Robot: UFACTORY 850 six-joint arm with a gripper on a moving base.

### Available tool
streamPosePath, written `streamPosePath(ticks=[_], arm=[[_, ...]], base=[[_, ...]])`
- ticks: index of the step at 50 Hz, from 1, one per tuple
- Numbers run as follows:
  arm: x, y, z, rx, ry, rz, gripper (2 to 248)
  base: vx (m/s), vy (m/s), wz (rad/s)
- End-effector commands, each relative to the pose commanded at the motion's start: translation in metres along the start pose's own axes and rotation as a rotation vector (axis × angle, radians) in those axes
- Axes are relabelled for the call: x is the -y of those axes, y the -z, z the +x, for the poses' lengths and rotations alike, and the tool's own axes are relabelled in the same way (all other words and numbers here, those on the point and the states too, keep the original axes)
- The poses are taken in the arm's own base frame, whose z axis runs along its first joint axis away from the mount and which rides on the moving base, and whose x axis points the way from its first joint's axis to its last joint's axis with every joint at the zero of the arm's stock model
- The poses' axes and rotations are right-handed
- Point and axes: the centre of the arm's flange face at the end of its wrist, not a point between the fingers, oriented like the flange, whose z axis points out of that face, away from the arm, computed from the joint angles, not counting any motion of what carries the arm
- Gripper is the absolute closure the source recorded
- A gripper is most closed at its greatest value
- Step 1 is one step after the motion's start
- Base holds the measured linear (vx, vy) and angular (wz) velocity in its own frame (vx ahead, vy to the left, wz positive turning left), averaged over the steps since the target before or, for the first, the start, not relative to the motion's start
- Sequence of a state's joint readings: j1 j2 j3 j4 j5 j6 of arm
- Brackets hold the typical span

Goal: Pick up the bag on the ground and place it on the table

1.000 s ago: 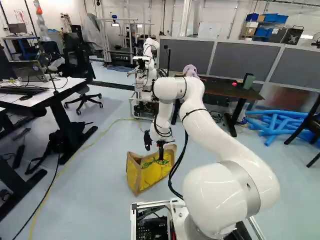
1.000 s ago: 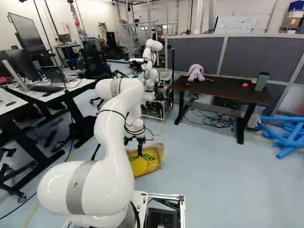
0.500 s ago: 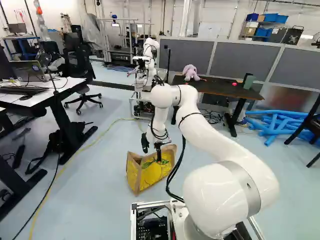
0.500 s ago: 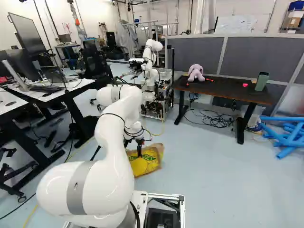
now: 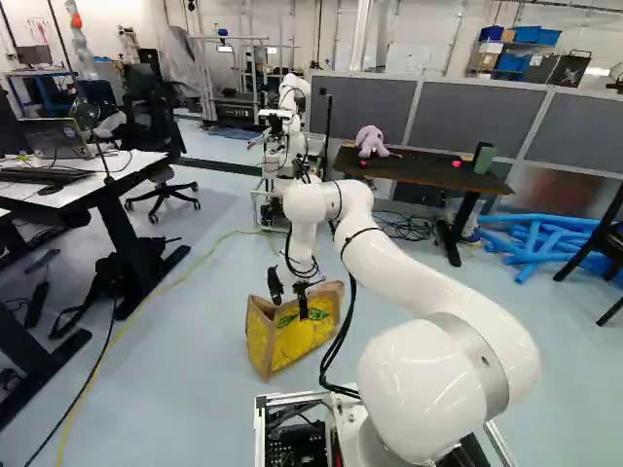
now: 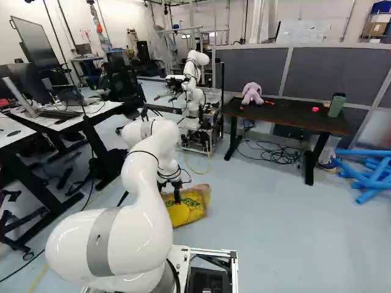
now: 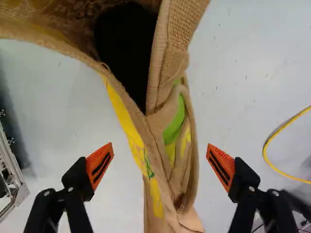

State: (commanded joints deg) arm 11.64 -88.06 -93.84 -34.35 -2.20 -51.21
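On the pale floor (image 6: 263, 232), your dark surface (image 6: 287, 114) stands at one o'clock. Your white arm (image 6: 143, 189) reaches out towards twelve. There, on the floor, is your brown-and-yellow bag (image 5: 292, 336), its mouth partly open. Your tool (image 5: 290, 309) is spread wide, with the bag's folded side between its fingers but touching neither orange pad, so it grips nothing. A green cup (image 6: 336, 105) stands at the surface's three o'clock end.
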Motion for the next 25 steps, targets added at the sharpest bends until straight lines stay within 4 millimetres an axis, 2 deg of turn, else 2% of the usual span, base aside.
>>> streamPosePath(ticks=[13, 25], arm=[[0.002, -0.019, 0.001, 0.000, 0.001, 0.001, 3], [0.002, -0.022, 0.001, 0.000, 0.001, 0.001, 3]], base=[[0.000, 0.000, 0.000], [0.000, 0.000, 0.000]])
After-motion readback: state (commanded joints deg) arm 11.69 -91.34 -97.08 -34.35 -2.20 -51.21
